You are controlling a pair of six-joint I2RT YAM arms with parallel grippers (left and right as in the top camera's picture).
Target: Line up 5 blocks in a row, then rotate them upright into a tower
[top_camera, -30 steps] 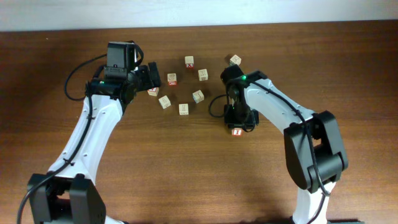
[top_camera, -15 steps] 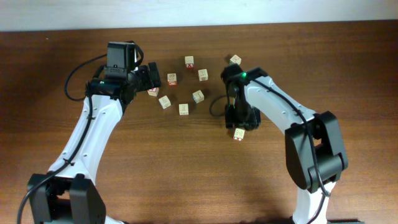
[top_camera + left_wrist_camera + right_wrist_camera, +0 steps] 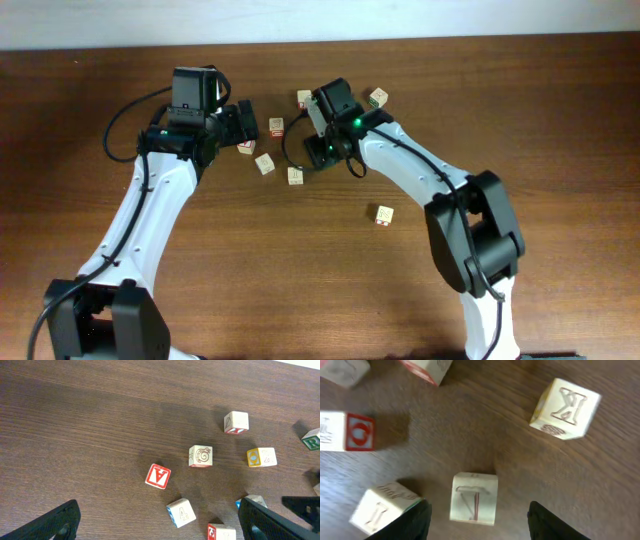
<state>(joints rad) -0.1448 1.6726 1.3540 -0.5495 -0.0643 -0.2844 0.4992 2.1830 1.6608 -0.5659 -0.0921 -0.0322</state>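
Over the pale wooden cube point(image 3: 474, 496), the right gripper point(image 3: 478, 512) stands open, not touching it. Nearby, the left gripper point(image 3: 157, 512) stands wide, empty.

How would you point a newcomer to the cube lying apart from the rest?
Find the right arm, whose white forearm slants across the table. Just below it, toward the robot's base, a pale wooden cube sits alone on bare wood. The other cubes bunch together farther up; this one has no neighbour.
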